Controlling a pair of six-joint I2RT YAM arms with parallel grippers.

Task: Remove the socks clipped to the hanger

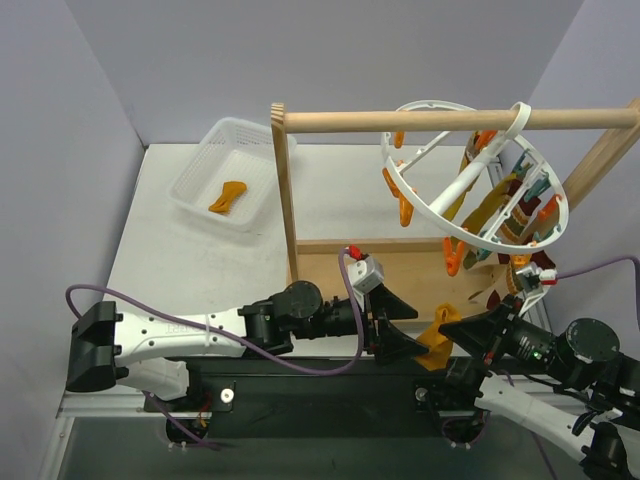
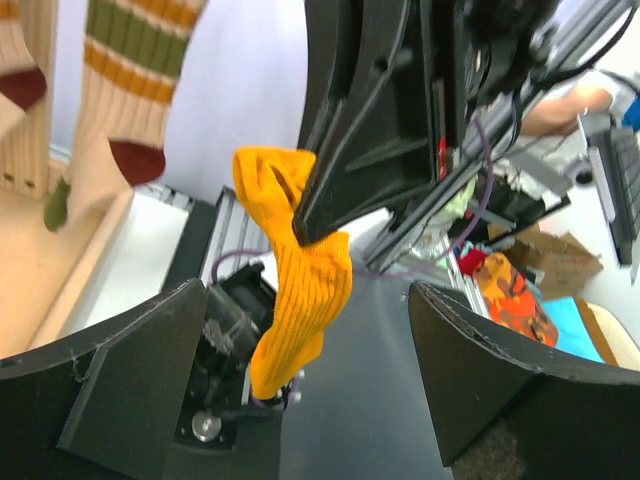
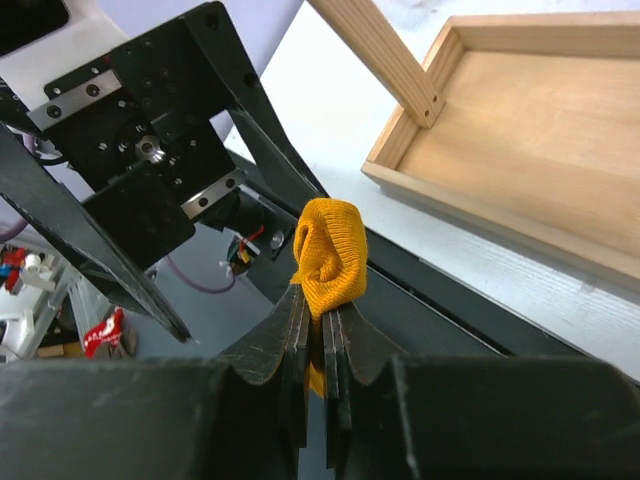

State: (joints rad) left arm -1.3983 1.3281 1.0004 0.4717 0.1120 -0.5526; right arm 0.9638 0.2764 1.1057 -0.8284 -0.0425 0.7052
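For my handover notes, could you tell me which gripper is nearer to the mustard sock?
Right. The right gripper is shut on the mustard sock, which bunches above its fingertips. The left gripper stands open just beside the sock, its fingers apart from it.

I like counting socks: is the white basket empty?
No, one orange sock lies inside the white basket.

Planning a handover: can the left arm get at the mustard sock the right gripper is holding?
Probably yes. The left gripper is open and faces the mustard sock. The right gripper pinches only its top, so the hanging lower part looks unobstructed.
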